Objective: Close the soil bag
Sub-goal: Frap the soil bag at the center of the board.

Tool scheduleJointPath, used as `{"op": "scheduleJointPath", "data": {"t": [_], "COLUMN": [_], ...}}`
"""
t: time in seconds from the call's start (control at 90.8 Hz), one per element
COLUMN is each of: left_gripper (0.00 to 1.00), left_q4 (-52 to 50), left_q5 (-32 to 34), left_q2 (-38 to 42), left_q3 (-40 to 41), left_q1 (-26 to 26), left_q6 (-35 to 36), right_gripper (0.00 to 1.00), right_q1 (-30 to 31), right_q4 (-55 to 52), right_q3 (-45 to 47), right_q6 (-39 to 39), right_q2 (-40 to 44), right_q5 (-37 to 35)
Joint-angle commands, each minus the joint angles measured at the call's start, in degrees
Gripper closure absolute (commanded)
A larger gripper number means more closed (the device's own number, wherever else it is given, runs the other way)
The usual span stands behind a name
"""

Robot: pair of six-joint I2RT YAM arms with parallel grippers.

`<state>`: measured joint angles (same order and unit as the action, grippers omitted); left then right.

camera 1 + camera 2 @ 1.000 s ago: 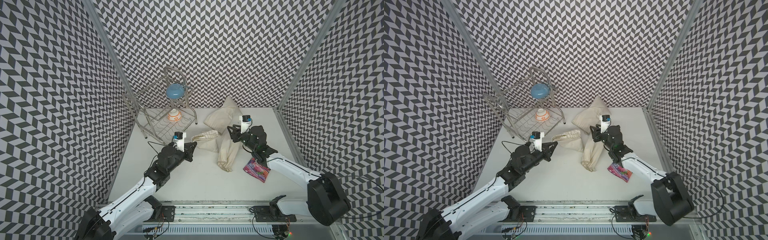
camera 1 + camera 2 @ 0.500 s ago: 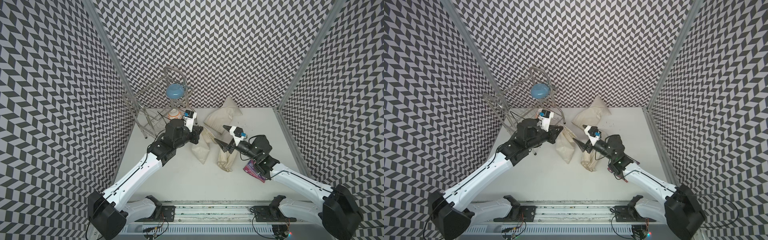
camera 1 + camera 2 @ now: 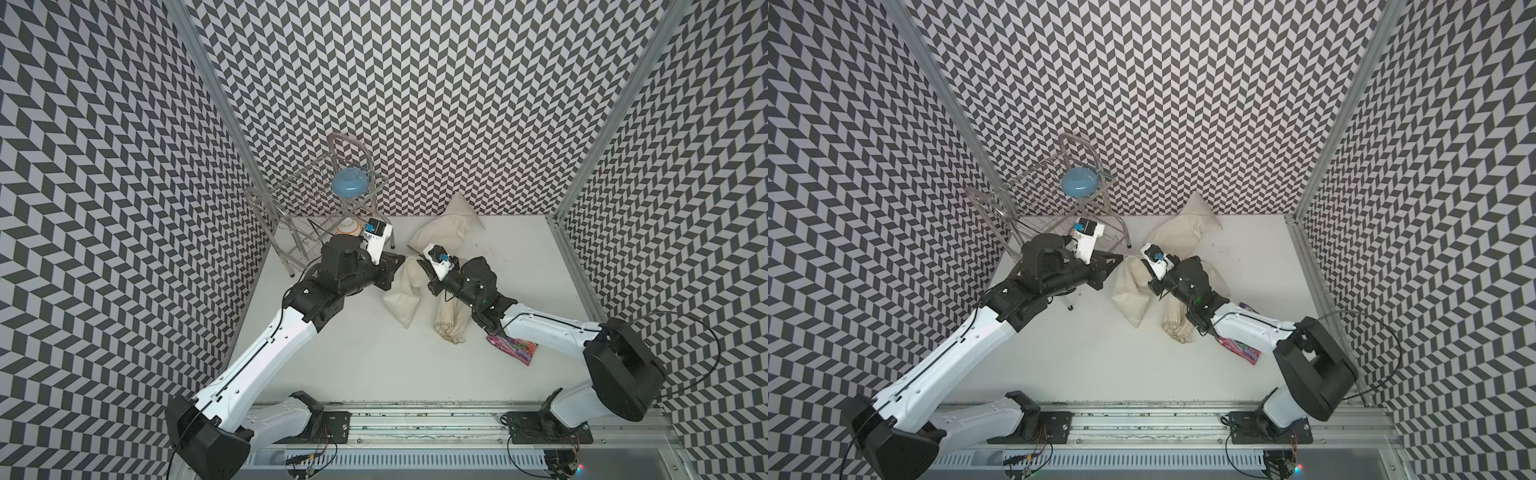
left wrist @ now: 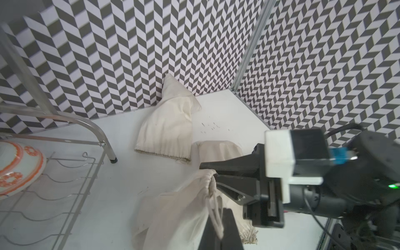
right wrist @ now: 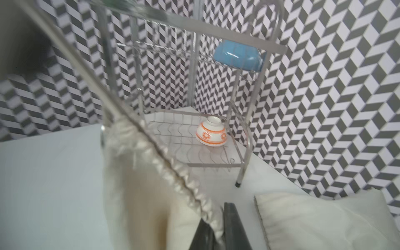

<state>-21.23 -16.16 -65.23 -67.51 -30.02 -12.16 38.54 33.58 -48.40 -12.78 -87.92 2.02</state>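
**Jaws closed on both sides of soil bag (image 3: 401, 297)**

Observed: left gripper (image 3: 401, 262) pinching the drawstring (image 4: 213, 207); right gripper (image 3: 419, 265) clamped on the gathered hem at the mouth. Bag hangs between them over the table (image 3: 353, 365), mouth uppermost. Whether its lower corner touches cannot be told. Another cloth bag (image 3: 449, 228) leans against the back wall.
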Motion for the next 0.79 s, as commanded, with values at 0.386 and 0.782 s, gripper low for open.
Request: {"op": "scheduleJointPath", "data": {"t": [0.386,0.782], "left_gripper": [1.00,1.00], "left_q4": [18.1,18.6], "left_q5": [-12.2,-13.1], "left_q2": [-5.4,-6.6], "left_q3": [-8.7,-9.1], "left_q1": [4.5,4.5], "left_q6": [-10.1,-11.0], "right_gripper": [0.58,0.32], "right_q1": [-5.3,4.3], "right_q4": [0.7,-0.3], "right_q3": [5.3,-6.3], "right_q6": [4.5,7.4], "right_q2": [13.0,9.1], "right_q5": [8.6,0.3]}}
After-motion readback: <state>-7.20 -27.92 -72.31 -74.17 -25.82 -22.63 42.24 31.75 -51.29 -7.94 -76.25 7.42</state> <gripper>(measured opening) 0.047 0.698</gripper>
